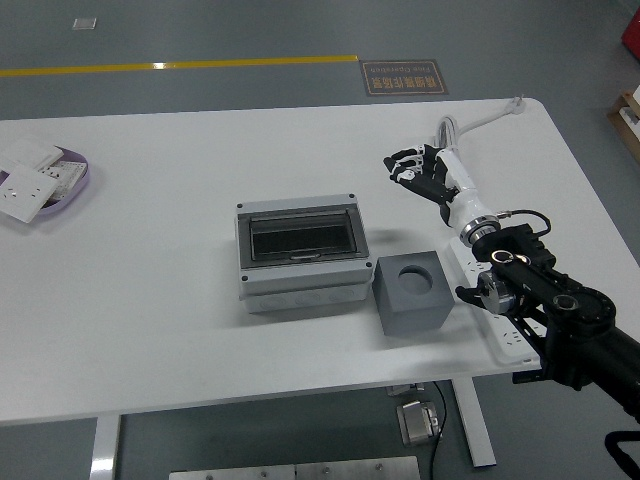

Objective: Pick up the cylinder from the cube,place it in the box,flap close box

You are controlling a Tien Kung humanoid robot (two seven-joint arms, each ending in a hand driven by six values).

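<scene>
The grey box stands mid-table with its dark see-through lid down flat. Right beside it sits the grey cube, whose round top hole holds nothing that I can see. No cylinder shows anywhere in the head view. My right hand hovers over the table behind and to the right of the cube, apart from it, with its fingers partly curled and nothing in them. Its black arm comes in from the lower right corner. The left arm is out of the picture.
A white power strip lies along the right side, partly under my right arm, and its cable runs to the far right corner. At the far left edge sits a purple tray with white socket plates.
</scene>
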